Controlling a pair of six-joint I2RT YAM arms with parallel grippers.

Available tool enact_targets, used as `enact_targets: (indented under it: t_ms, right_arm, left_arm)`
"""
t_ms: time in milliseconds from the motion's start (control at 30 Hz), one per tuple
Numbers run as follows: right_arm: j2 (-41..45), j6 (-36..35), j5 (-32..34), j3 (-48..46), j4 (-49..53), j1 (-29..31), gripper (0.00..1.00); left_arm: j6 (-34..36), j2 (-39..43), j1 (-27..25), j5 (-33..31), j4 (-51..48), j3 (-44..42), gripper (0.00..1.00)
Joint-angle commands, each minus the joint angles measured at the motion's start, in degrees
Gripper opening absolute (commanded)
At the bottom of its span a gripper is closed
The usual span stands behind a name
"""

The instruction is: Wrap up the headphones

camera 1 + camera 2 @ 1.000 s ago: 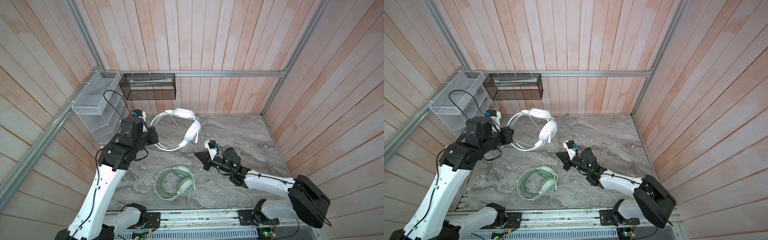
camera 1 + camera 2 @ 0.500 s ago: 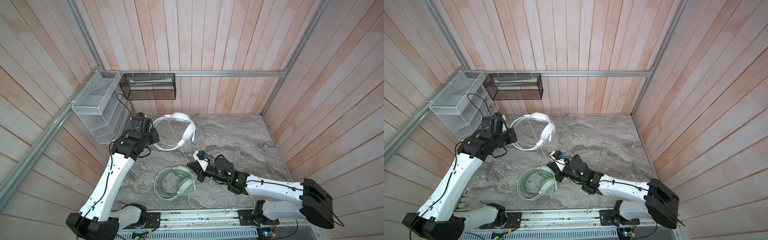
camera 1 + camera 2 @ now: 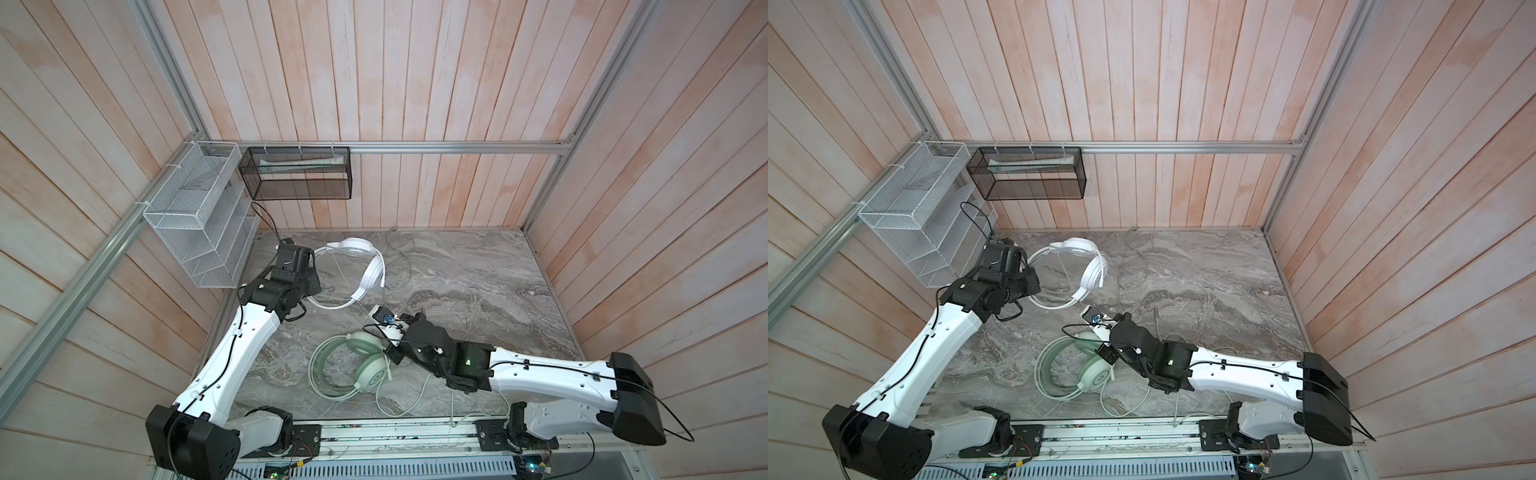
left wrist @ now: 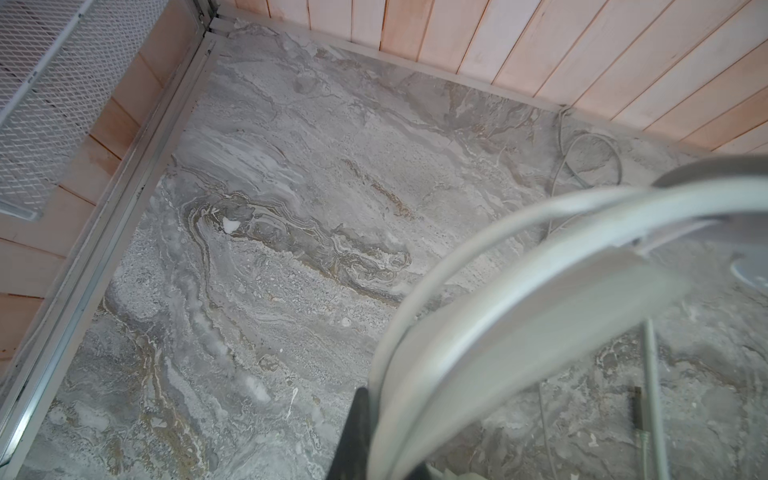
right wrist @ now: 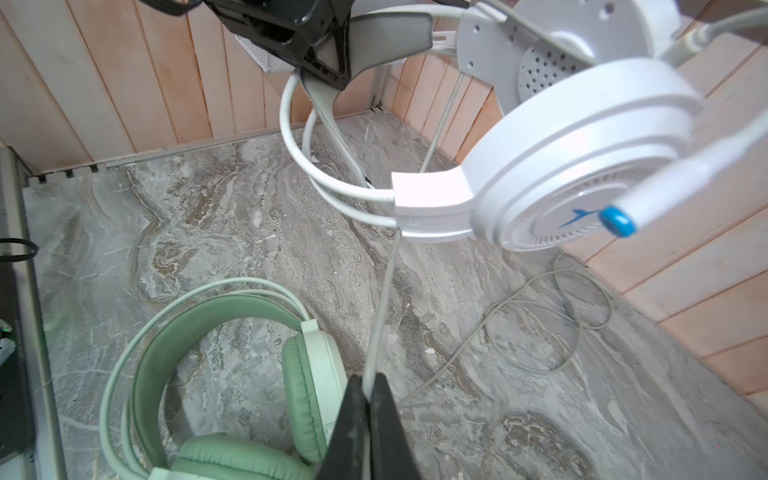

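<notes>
The white headphones [image 3: 374, 270] [image 3: 1096, 272] hang above the back of the marble table. My left gripper [image 3: 311, 287] [image 4: 386, 449] is shut on their headband [image 4: 540, 299]. Their earcup with the blue logo [image 5: 582, 166] shows close in the right wrist view. From the other earcup the thin cable [image 5: 384, 299] runs taut down into my right gripper [image 5: 368, 384], which is shut on it. My right arm [image 3: 436, 349] reaches to the table's middle. The mint green headphones [image 3: 365, 365] [image 3: 1096, 374] [image 5: 232, 332] lie flat on the table just beside that gripper.
The rest of the white cable [image 3: 399, 253] [image 5: 540, 316] lies in loose loops toward the back wall. More cable [image 3: 407, 399] trails near the front edge. A white wire rack [image 3: 199, 216] and a black mesh basket [image 3: 299, 174] hang on the back-left walls.
My left arm has sunk lower, with the white headphones still in its grip. My right gripper has travelled left along the cable to beside the green headphones.
</notes>
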State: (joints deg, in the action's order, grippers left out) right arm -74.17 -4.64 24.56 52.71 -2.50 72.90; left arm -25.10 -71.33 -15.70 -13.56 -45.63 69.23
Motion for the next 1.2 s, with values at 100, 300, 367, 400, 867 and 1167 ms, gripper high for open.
enact_targets:
  t_ms: [100,300,367,400,867,1167]
  right_arm:
    - [-2.7,-7.5,12.8,6.3,5.0,3.5,0.00]
    - [-4.7,-13.1,18.8,9.3,2.3,4.1,0.00]
    - [-4.9,-15.0,20.1,9.7,0.2,4.1,0.00]
    - [-5.1,-15.8,20.7,9.8,-0.8,4.1,0.00]
    - [-8.9,-24.4,23.3,11.2,-10.1,3.9,0.16]
    - [-2.8,-16.2,17.3,9.7,-4.4,3.4,0.28]
  left_arm:
    - [-1.9,-1.0,0.0,-5.4,7.5,-2.8,0.00]
    - [-0.9,-2.0,-1.5,-5.6,7.8,-4.7,0.00]
    - [-0.6,-2.1,-1.9,-5.6,8.0,-5.2,0.00]
    - [-0.4,-2.2,-2.1,-5.5,8.1,-5.4,0.00]
    - [0.5,-2.3,-3.0,-3.6,8.8,-6.7,0.00]
    - [-0.6,0.8,-3.0,-3.1,7.4,-4.1,0.00]
